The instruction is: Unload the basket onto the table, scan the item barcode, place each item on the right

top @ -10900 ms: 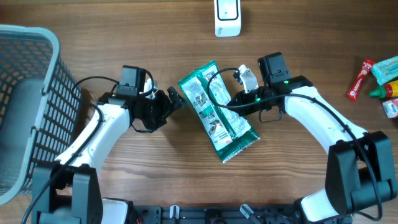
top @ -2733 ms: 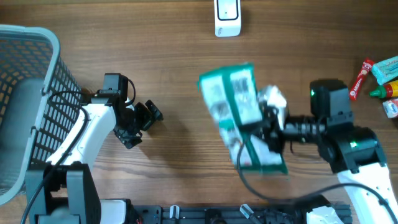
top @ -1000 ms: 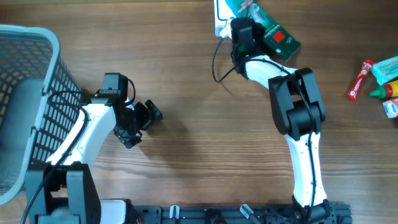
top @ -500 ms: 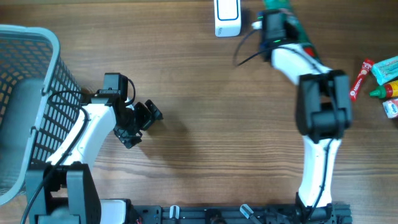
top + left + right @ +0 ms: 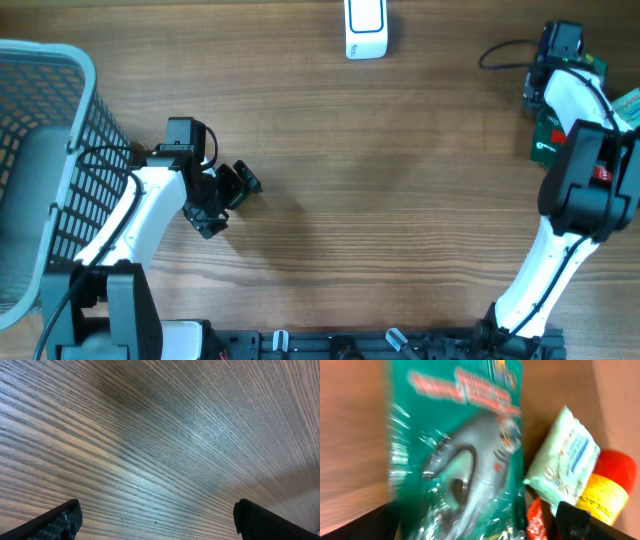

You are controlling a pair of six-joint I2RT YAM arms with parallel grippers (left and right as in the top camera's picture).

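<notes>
Since half a second ago your right arm has swung from beside the scanner (image 5: 365, 28) to the far right edge of the table (image 5: 380, 200), and the green packet (image 5: 543, 140) has gone with it. A second ago that packet was held right over the scanner, so the pass across it looks done, though nothing in view tells you whether the barcode registered. The packet now lies at the right edge, mostly hidden under the arm in the overhead view. In the wrist view it fills the picture, blurred, with a white pack (image 5: 567, 467) and a yellow bottle (image 5: 607, 492) just beside it. The right gripper (image 5: 480, 524) shows its fingertips set wide at the bottom corners of that view, so you can read the jaws as parted and the packet as let go — the blur leaves the release itself a judgement. Your left gripper (image 5: 232, 198) has not shifted: it hangs over bare wood near the basket (image 5: 60, 120), jaws spread, nothing between them. What is left, as far as you can see, is drawing the right arm clear of the pile.
</notes>
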